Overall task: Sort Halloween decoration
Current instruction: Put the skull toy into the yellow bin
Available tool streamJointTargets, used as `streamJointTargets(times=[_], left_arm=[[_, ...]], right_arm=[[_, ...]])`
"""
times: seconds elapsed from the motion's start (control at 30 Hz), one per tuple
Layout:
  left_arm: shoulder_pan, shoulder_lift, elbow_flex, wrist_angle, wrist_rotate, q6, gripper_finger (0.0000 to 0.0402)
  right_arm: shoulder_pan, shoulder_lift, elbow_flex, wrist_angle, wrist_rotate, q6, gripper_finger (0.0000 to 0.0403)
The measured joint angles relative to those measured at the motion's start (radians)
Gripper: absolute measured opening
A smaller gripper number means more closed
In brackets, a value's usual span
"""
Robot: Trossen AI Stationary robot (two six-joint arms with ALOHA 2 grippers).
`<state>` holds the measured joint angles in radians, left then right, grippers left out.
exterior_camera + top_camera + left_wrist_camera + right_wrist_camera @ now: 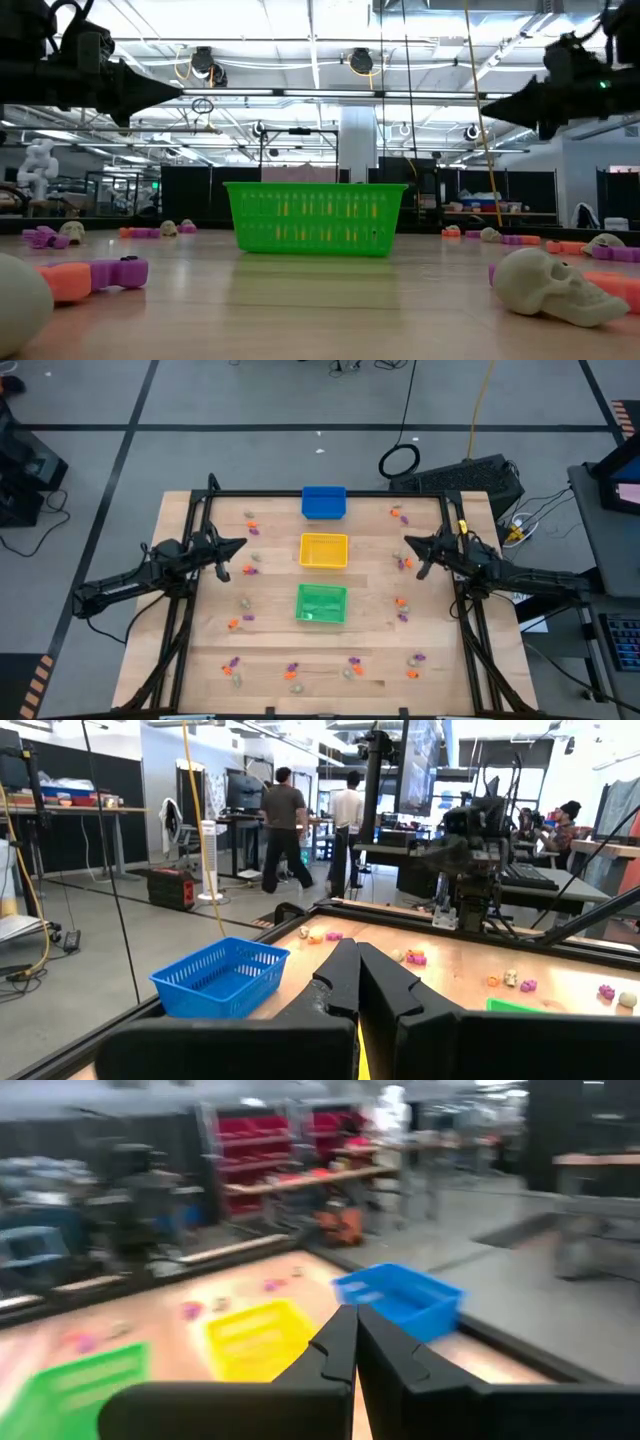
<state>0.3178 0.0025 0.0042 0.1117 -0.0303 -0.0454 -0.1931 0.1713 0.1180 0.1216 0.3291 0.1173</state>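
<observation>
Three bins down the table's middle, near to far: green bin (321,604), yellow bin (323,550), blue bin (323,501). All look empty, so I judge sorting not begun.

Trinkets (292,671) scattered on bare wood round the bins; none in a bin, none held. Rough count from the high view, too tiny to be sure:
- near row: about a dozen, orange, purple, pale mixed
- left of bins: about ten, in small clusters
- right of bins: about eight

From the low view the pale ones are skulls (556,285); purple and orange pieces lie beside them.

Both arms hover above the table, level with the yellow bin. Left gripper (238,546) pinched tight, empty, tip pointing at the bins. Right gripper (407,542) pinched tight, empty, likewise pointing inward.

Key relation: nearest trinkets lie just nearward of each tip. An orange and pale cluster (249,570) sits closest to the left gripper; an orange and purple cluster (404,563) closest to the right. Each arm is nearer its own side's pile. Either must widen its fingers before a pick.
</observation>
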Motion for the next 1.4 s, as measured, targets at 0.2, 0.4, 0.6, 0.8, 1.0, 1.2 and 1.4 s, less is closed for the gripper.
streamJointTargets(times=[0.2,0.4,0.6,0.8,1.0,1.2,1.4], left_arm=[[0.0,0.0,0.0,0.0,0.0,0.0,0.0],[0.0,0.0,0.0,0.0,0.0,0.0,0.0],[0.0,0.0,0.0,0.0,0.0,0.0,0.0],[0.0,0.0,0.0,0.0,0.0,0.0,0.0],[0.0,0.0,0.0,0.0,0.0,0.0,0.0],[0.0,0.0,0.0,0.0,0.0,0.0,0.0],[0.0,0.0,0.0,0.0,0.0,0.0,0.0]], right_arm=[[-0.023,0.277,0.143,-0.175,0.032,0.055,0.0],[-0.052,0.535,0.287,-0.456,-0.011,0.154,0.0001],[-0.096,0.701,0.388,-0.627,-0.056,0.159,0.0035],[-0.173,0.801,0.438,-0.666,-0.192,0.121,0.0084],[-0.234,0.921,0.471,-0.684,-0.305,0.054,0.0118],[-0.26,1.026,0.537,-0.696,-0.273,-0.003,0.0151],[-0.287,1.113,0.566,-0.703,-0.274,-0.057,0.0193]])
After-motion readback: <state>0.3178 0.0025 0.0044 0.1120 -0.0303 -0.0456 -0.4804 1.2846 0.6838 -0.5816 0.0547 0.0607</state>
